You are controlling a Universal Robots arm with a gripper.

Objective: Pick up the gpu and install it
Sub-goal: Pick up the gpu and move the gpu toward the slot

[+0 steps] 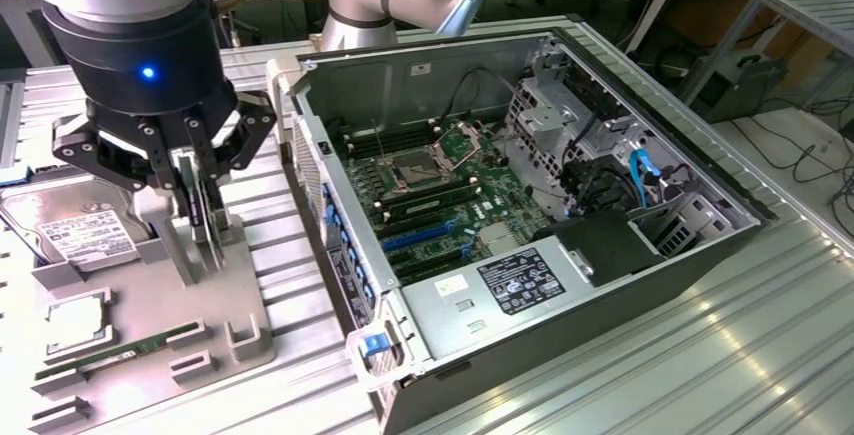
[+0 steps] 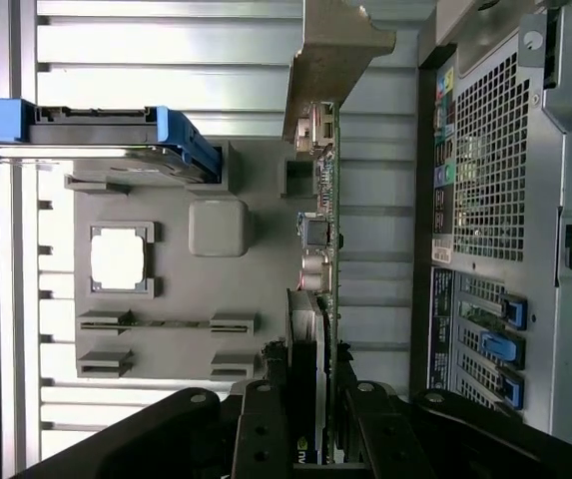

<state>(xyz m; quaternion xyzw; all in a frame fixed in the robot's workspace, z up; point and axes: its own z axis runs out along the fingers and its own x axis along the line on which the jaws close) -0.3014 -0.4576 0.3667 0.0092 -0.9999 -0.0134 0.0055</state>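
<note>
Open computer case, hard drive, RAM stick, grey fixture tray

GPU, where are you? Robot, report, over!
The gripper straddles the gpu. Card upright on edge at the grey holder tray. Open computer case alongside, apart from it.

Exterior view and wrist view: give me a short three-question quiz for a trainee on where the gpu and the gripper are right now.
1. True or false: the gpu is already seated in a slot inside the computer case.
2. Fill in: in the exterior view, the hard drive lies on the exterior view's ___ of the gpu.
3. Multiple choice: the gripper is positioned at which thing? A the hard drive, B the gpu, C the computer case.

Key: 1 false, it stands on edge over the gray tray outside the case; 2 left; 3 B.
</note>
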